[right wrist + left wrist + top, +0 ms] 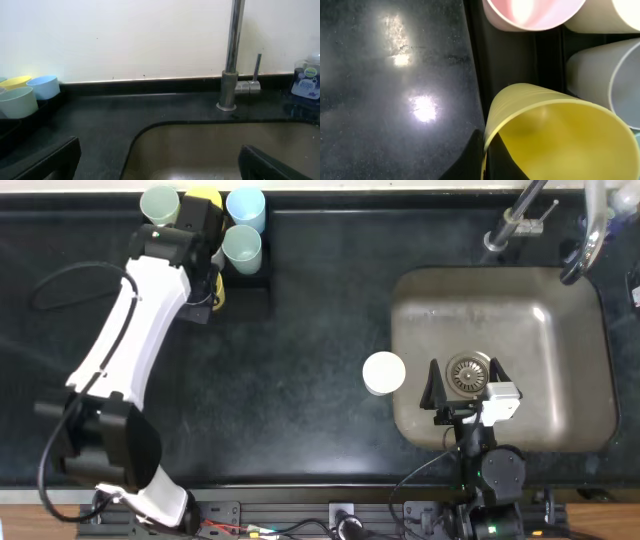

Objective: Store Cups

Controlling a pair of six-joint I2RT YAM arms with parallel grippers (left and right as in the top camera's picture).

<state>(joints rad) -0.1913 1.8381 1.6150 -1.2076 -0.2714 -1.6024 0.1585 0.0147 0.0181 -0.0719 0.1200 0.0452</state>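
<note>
The left gripper grips the yellow cup over the rack. The right gripper, well apart from the rack, is wide open and empty.

Steel sink with faucet in dark countertop.

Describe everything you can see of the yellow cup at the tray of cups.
The yellow cup is a plain, handleless tumbler of what looks like thin, slightly see-through plastic, with a round open mouth and a smooth tapering wall. It looks empty and is tilted, mouth toward the wrist camera. The left gripper holds it, one of its fingers dark against the rim, over the black tray at the counter's far left, close to a pink cup and a pale cup.
</note>
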